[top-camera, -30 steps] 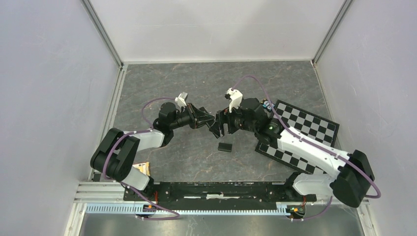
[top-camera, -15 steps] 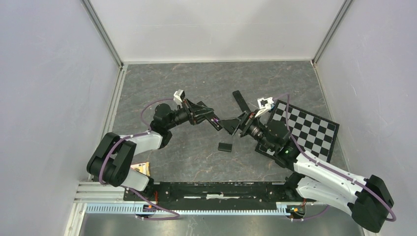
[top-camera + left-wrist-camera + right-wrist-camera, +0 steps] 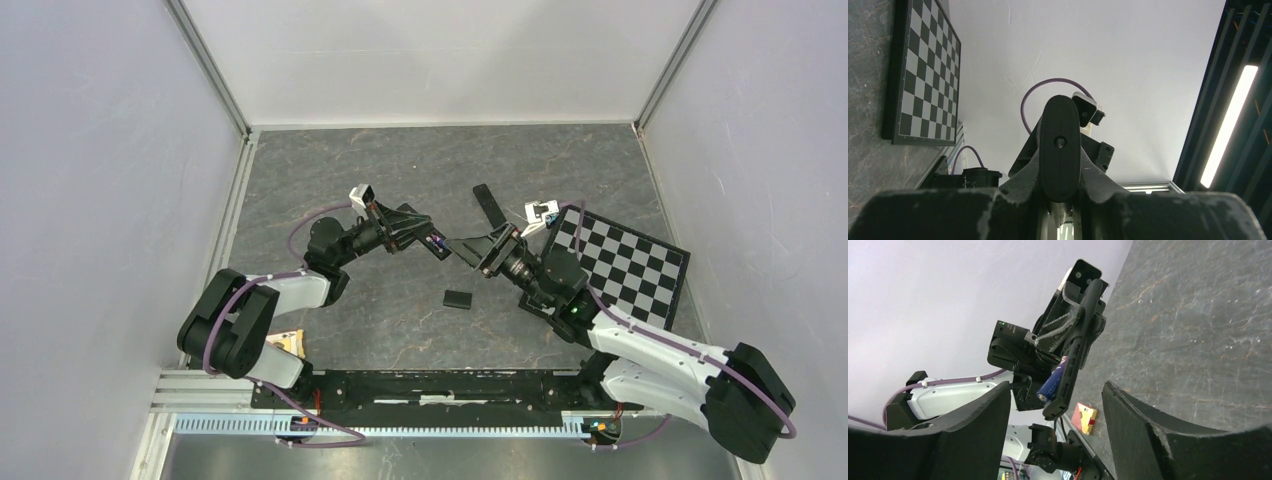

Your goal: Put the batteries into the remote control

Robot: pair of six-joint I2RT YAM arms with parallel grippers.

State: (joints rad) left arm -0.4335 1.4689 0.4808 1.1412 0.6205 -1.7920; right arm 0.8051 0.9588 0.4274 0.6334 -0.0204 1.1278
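Note:
My left gripper (image 3: 424,238) is shut on a black remote (image 3: 440,249) and holds it above the table. In the left wrist view the remote's rounded end (image 3: 1060,142) stands up between the closed fingers of that gripper (image 3: 1062,176). A blue battery (image 3: 1052,382) lies along the remote (image 3: 1075,352) near its lower end; in the top view it shows as a purple speck (image 3: 437,241). My right gripper (image 3: 474,249) is open and empty, facing the remote from a short gap away (image 3: 1057,390). The orange battery and the dark battery are out of view.
A small flat black cover (image 3: 458,298) lies on the grey table below the grippers. A long black bar (image 3: 490,208) lies behind the right gripper. A checkerboard (image 3: 625,265) lies at the right. An orange packet (image 3: 288,343) lies by the left arm's base (image 3: 1084,418).
My right gripper has drawn back from the remote, turned toward it and closed a little, and the right arm has dropped lower. The long black bar has come into view. The left gripper rose slightly.

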